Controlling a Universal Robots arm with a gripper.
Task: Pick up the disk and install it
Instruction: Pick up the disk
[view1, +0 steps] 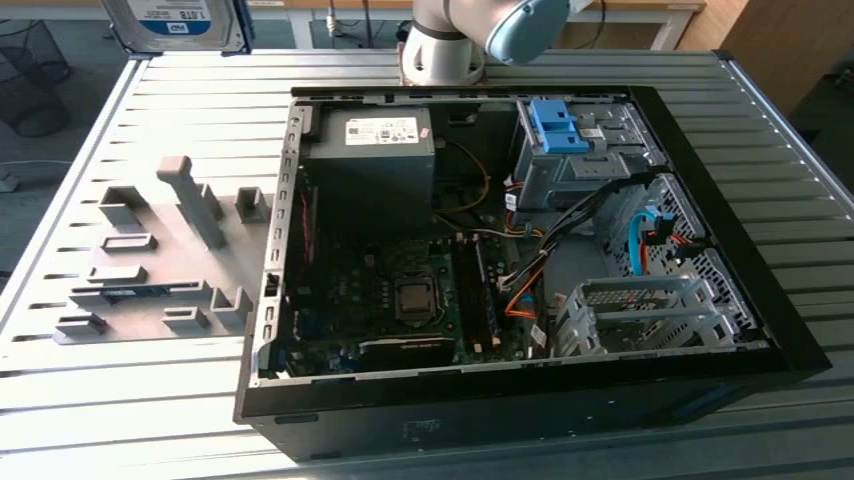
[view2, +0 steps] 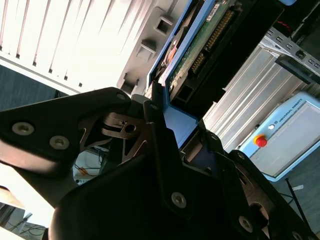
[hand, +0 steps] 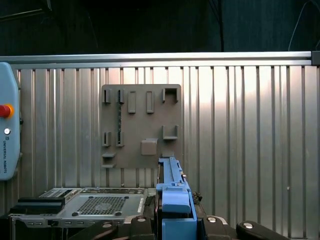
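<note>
Flat silver metal disk (view1: 174, 20): white-and-blue label, blue plastic carrier frame. Held aloft over grey slatted metal table (view1: 134, 400), at exterior view's left, apart from open black computer case (view1: 534, 410). Black gripper (view2: 180, 129): jaws clamped on frame edges.

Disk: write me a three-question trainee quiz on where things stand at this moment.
1. Fill in: the rack lies on the table, on the exterior view's ____ of the case.
2. True or false: the disk lies inside the case.
3. What holds the disk? A) the rack B) the gripper C) the table

Key: 1 left; 2 false; 3 B.
</note>
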